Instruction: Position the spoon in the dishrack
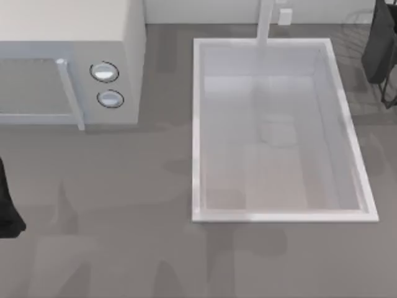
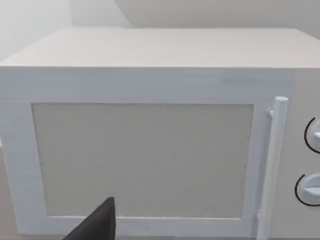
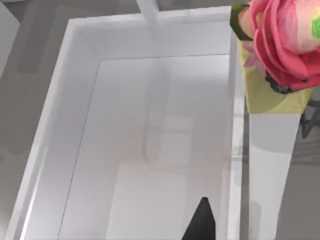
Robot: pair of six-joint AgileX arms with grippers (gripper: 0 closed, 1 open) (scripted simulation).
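Right gripper point(image 3: 202, 222) hangs in front of the sink; whether it grasps anything cannot be told. Spoon point(image 3: 270, 165) is just beside it, red head up. Left gripper point(image 2: 97, 225), grasp unclear too, faces the microwave point(image 2: 150, 160).

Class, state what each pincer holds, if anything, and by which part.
Left pincer: nothing seen in it. Right pincer: cannot be told; the spoon lies close, its handle running towards it, the hold unseen.
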